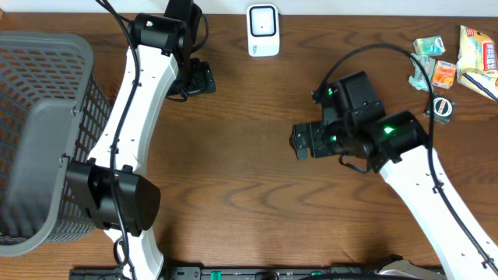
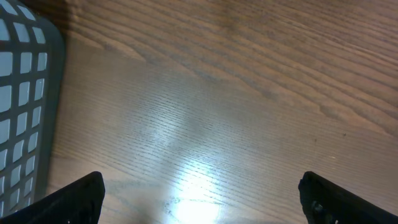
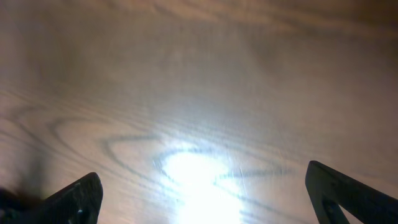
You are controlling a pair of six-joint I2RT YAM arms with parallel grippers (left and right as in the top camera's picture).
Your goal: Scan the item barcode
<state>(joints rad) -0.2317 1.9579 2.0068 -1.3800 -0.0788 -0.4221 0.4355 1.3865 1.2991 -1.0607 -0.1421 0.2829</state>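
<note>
Overhead view: the white scanner (image 1: pixel 263 29) sits at the top edge of the table (image 1: pixel 249 210), near the middle. The items to be scanned lie in a loose cluster in the upper right corner: a yellow packet (image 1: pixel 476 50) at the frame's edge, a green-and-white packet (image 1: pixel 428 47) to its left, a small orange packet (image 1: pixel 444 72) below that, and a round black object (image 1: pixel 441 108) lowest (what it is I cannot tell). None is held. The right hand (image 1: pixel 299 141) points left at mid-frame, well apart from that cluster and below and right of the scanner. In the right wrist view its fingers (image 3: pixel 74 199) stand wide apart at the two lower corners, with only glare-lit wood between them. The left hand (image 1: pixel 201 79) is at the upper left of centre, near the top edge and left of the scanner. The left wrist view shows its fingers (image 2: pixel 81 196) spread just as wide over bare wood, with the wall of the grey basket (image 1: pixel 92 101) at that view's left edge. The basket fills the left edge of the overhead frame, its right wall just beside the left arm. The widest open stretch of table is the centre and lower middle, between the two arms.
</note>
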